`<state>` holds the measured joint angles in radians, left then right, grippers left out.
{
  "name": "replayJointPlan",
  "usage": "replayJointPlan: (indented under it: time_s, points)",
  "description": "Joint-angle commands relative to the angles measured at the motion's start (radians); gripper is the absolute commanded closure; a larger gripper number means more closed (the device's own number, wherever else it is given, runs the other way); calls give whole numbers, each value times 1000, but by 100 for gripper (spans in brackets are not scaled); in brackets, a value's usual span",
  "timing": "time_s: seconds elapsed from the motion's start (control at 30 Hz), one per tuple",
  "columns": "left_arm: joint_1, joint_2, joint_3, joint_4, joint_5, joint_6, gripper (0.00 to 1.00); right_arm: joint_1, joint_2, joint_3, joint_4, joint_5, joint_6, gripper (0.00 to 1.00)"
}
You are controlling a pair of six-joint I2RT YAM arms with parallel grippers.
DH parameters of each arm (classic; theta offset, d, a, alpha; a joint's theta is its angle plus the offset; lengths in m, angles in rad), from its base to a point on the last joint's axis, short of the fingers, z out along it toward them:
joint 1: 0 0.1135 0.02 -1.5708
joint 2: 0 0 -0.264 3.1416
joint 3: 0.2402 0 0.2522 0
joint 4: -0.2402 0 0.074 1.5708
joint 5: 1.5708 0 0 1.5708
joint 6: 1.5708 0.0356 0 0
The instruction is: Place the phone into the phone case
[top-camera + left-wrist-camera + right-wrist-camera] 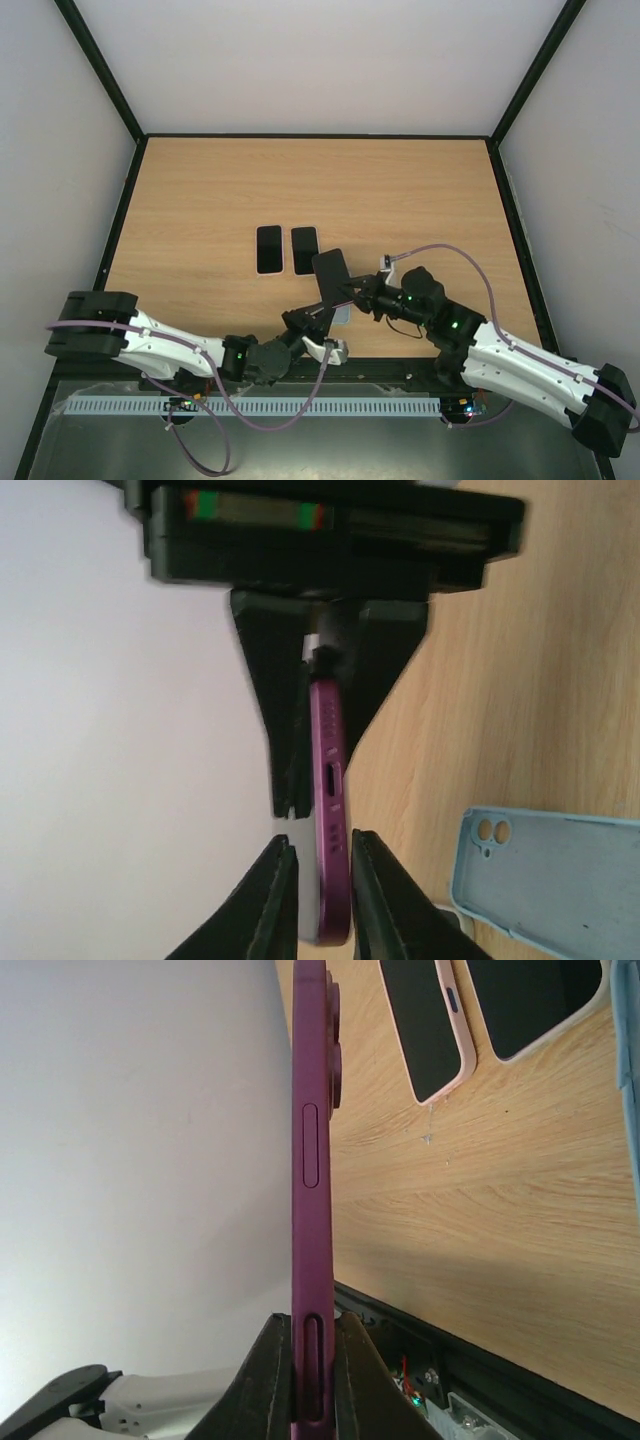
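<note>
A purple phone [331,272] hangs edge-on above the table's near middle, held by my right gripper. My right gripper [305,1320] is shut on one long side of the phone [310,1160], both fingers pressed against its faces. My left gripper [320,842] brackets the end of the phone [330,820], where the charging port shows, with its fingers close against it. The light blue phone case [550,875] lies open side up on the wood just below and beside the phone, partly hidden in the top view [342,315].
Two other phones lie screen up side by side at the table's middle, one in a white case [269,249] and one in a pink case [305,250]. A black rail [400,372] runs along the near edge.
</note>
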<state>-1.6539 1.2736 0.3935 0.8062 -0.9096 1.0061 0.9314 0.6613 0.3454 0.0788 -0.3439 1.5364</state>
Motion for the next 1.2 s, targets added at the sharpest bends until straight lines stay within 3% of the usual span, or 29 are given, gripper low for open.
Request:
replayJointPlan:
  time_s: [0.0,0.13,0.2,0.23,0.47,0.57,0.67,0.8,0.9,1.17]
  points:
    - [26,-18,22,64,-74,-126,72,2,-45,-21,53,55,-34,98]
    - [74,-117,40,-100,-28,-351,37,1,-73,-49,28,147,-51,98]
    - [114,-181,51,-215,8,-485,7,2,-88,-57,-1,206,-69,98]
    - [138,-216,56,-265,26,-562,1,1,-93,-56,-19,236,-85,98]
    - [414,-436,60,-538,236,-1075,0,1,-60,-49,-129,427,-195,98]
    - [547,-468,79,-645,278,-1297,0,2,-15,-49,-119,454,-223,98]
    - [688,-459,110,-739,436,-1468,0,2,42,-44,-96,469,-259,98]
    - [860,-409,110,-764,750,-1604,0,2,144,-44,-40,464,-296,98]
    - [923,-351,98,-746,924,-1668,1,2,217,-43,33,420,-329,98]
    - [933,-271,-7,-595,1076,-1780,10,5,374,-71,182,333,-367,98]
